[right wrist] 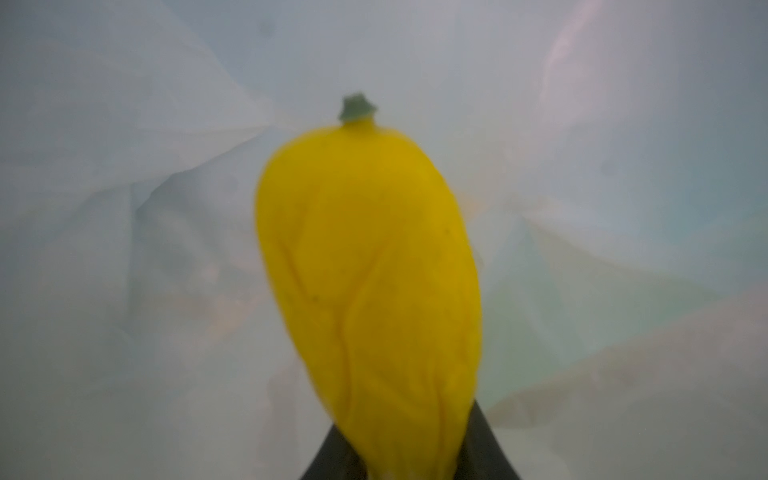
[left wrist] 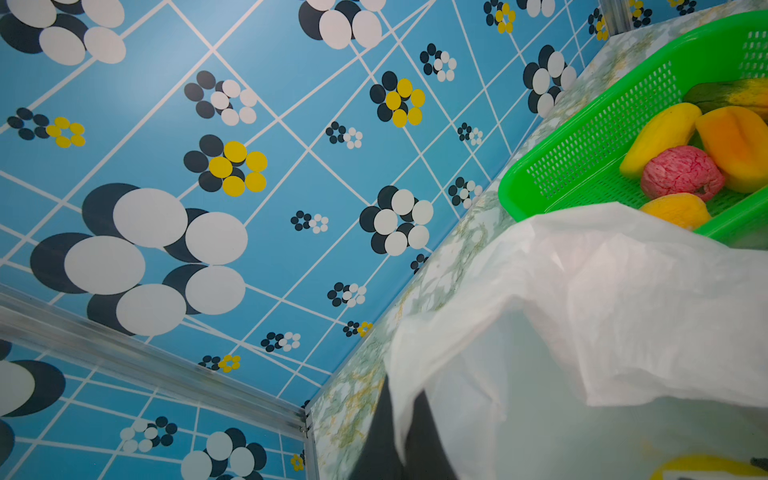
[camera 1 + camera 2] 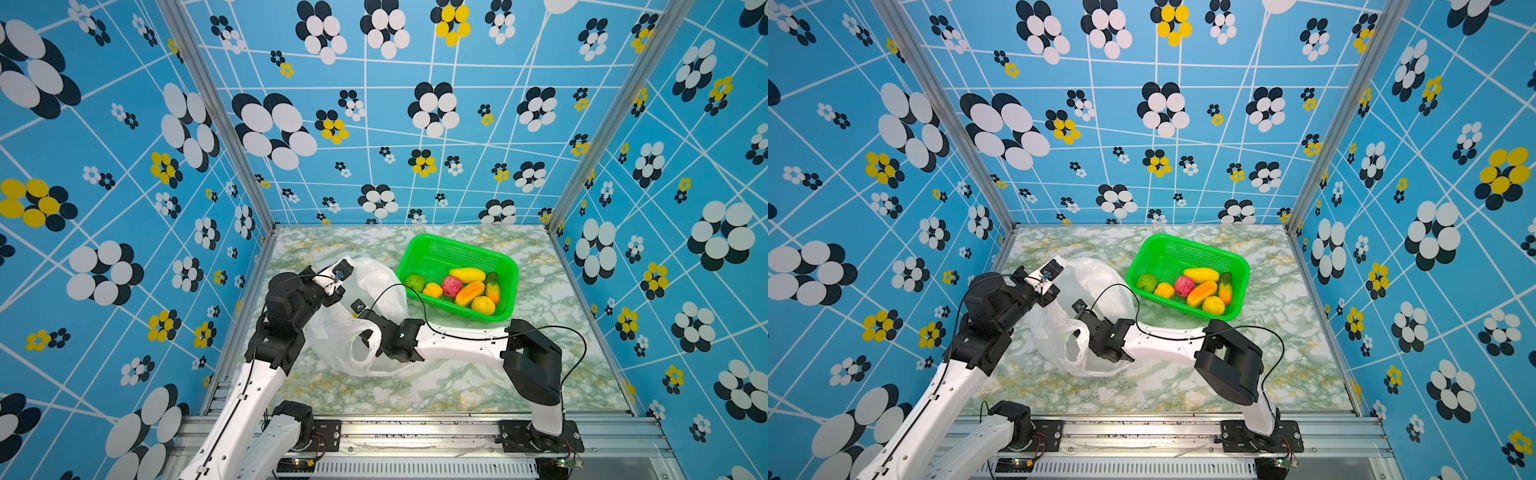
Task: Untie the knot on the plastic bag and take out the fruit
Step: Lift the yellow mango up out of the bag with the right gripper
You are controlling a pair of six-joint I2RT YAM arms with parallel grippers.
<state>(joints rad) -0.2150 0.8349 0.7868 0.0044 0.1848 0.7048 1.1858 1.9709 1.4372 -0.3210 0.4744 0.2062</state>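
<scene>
Since your left gripper [image 3: 345, 268] is pinched tight on the plastic bag [image 3: 374, 286] rim, lifting it, the mouth gapes for the other arm. Seven fruits [image 3: 452, 286] sit in the green basket [image 3: 453, 254]. Your right gripper [image 1: 409, 457] is deep inside the bag: jaws part-closed, hugging one yellow fruit [image 1: 370, 270]. It looks gripped, and is probably the final one to pull out.

The thin translucent white plastic bag [image 3: 376, 282] hides the right gripper [image 1: 409, 465] in both top views; its wrist view shows an elongated yellow fruit [image 1: 365, 270], blurred and edge-cropped.
</scene>
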